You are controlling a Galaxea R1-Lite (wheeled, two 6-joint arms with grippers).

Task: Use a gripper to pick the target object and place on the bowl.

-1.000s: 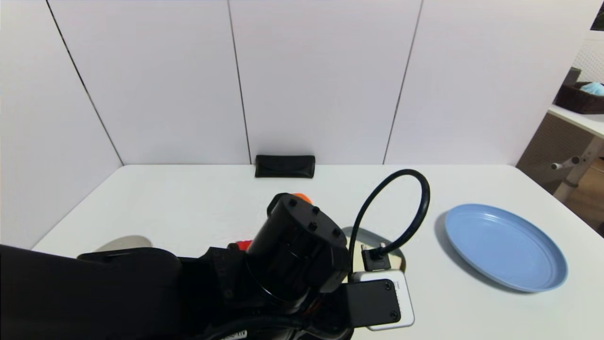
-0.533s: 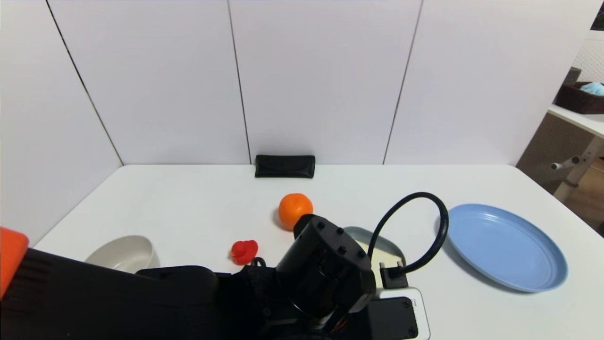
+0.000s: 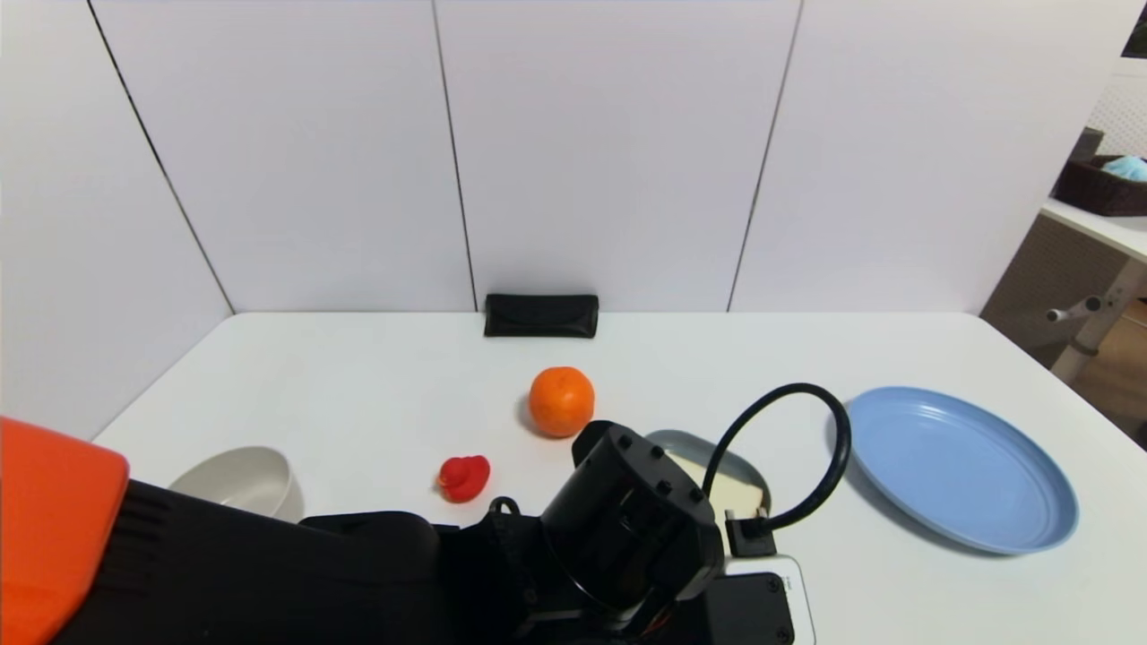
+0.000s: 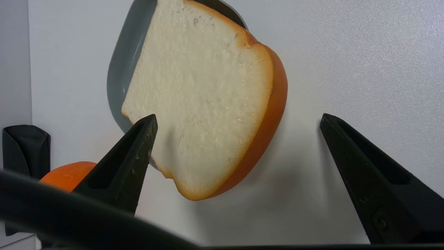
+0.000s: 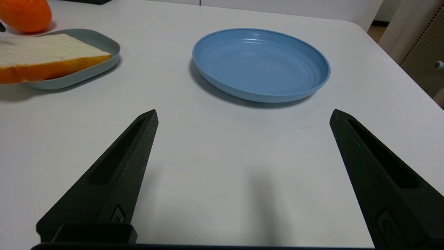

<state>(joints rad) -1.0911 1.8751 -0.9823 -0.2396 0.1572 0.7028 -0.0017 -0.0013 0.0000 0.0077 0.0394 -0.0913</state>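
Note:
The toast (image 4: pixel 201 97), pale cream with an orange-brown crust, lies on a shallow grey-blue square dish (image 4: pixel 119 73) with one end hanging over the rim. My left gripper (image 4: pixel 238 118) is open just above the overhanging end, one finger over the toast's edge and the other over bare table. In the head view my left arm (image 3: pixel 627 528) hides the fingers and most of the toast (image 3: pixel 717 485). The beige bowl (image 3: pixel 237 479) stands empty at the front left. My right gripper (image 5: pixel 242 114) is open and empty over bare table.
An orange (image 3: pixel 561 400) and a small red toy (image 3: pixel 464 476) sit left of the dish (image 3: pixel 708 445). A large blue plate (image 3: pixel 959 466) lies to the right. A black pouch (image 3: pixel 540 315) lies against the back wall.
My left arm has moved toward the front and right and dropped lower over the dish, uncovering the orange, the red toy and the bowl. Nothing on the table has moved.

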